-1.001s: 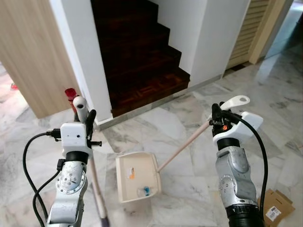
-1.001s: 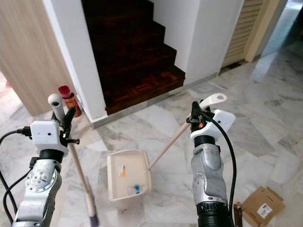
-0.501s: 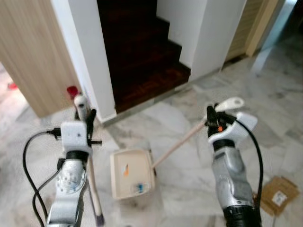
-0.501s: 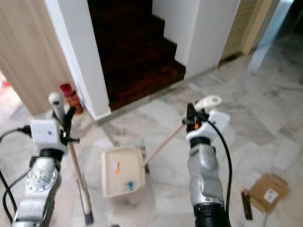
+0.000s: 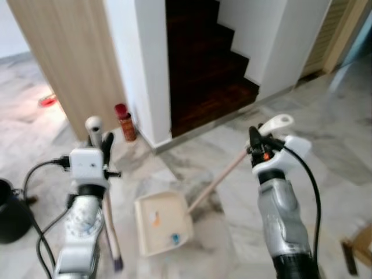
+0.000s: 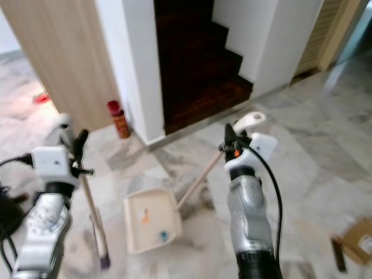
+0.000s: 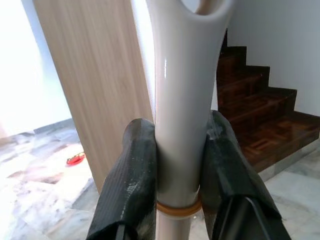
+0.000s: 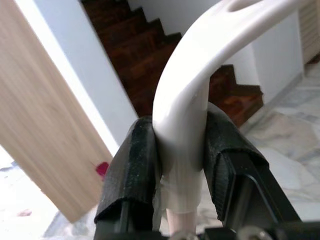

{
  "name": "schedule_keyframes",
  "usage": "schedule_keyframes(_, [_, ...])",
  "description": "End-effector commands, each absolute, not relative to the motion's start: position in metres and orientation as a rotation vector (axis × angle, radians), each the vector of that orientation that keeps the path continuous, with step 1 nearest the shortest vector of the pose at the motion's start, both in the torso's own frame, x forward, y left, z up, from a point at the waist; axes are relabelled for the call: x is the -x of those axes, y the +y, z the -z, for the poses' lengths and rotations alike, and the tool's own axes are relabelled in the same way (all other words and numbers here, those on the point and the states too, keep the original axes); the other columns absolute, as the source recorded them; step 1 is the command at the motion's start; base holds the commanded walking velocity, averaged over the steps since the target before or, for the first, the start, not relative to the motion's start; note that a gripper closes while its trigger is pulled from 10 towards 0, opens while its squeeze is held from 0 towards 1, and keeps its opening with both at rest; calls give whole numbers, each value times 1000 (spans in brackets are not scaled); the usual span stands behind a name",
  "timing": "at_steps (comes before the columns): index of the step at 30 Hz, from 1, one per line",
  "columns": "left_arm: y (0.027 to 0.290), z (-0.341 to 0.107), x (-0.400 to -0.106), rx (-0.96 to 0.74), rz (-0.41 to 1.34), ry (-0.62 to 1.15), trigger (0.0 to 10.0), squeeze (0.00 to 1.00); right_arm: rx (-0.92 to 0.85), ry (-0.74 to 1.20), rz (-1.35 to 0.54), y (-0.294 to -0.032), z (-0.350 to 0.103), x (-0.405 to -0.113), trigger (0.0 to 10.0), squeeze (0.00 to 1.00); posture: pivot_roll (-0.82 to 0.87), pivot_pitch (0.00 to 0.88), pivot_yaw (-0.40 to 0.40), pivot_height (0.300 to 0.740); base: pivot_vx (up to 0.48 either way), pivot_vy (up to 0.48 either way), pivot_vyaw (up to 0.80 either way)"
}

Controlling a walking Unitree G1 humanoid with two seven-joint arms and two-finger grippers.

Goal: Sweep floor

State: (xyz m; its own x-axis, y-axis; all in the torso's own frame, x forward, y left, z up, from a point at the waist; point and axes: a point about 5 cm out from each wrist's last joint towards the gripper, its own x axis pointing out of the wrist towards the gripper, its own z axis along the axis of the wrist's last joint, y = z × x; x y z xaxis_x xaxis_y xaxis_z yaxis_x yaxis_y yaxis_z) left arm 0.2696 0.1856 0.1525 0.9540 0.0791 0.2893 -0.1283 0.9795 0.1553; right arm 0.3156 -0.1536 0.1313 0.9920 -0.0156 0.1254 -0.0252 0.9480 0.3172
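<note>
Since a moment ago the whole view has swung leftward, so the wooden panel (image 5: 70,58) and a red-capped bottle (image 5: 124,122) at its foot now sit nearer the middle, and a dark bin (image 5: 10,212) has come into sight at the far left. Both forearms reach forward, roughly level. At the left, the left hand (image 7: 179,165) pinches the white top of the broom handle (image 7: 180,100), fingers (image 7: 132,180) pressed against either side; the stick runs down to the marble floor (image 5: 325,151). Opposite it, the right hand (image 8: 182,165) clamps the curved white grip of the dustpan handle (image 8: 190,95) (slanting down leftward). Between the arms the cream dustpan (image 5: 163,224) hangs just above the floor, scraps inside.
</note>
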Motion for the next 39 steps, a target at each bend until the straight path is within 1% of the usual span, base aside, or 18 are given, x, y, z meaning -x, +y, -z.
schedule_keyframes(1, [181,-164,-271,-183,-81,-336,10000,0,-307,-226,-16,-155,-153,-318,10000,0,-42,0,2,740,0,469,0])
schedule_keyframes(5, [180,-165,-272,-183,-76,-338,10000,0,-304,-226,-20,-154,-153,-319,10000,0,-41,0,4,740,0,461,131])
schedule_keyframes(12, [179,-166,-272,-186,-70,-341,10000,0,-316,-225,-35,-150,-153,-318,10000,0,-37,0,8,740,0,396,800])
schedule_keyframes(20, [178,-166,-273,-188,-66,-337,10000,0,-320,-219,-40,-148,-153,-318,10000,0,-41,25,8,740,0,383,669])
schedule_keyframes(27, [178,-165,-274,-189,-67,-334,10000,0,-327,-214,-28,-151,-152,-318,10000,0,-39,34,6,740,0,378,0])
schedule_keyframes(39, [179,-166,-273,-189,-79,-335,10000,0,-336,-214,-37,-150,-154,-320,10000,0,-27,39,2,740,0,354,0])
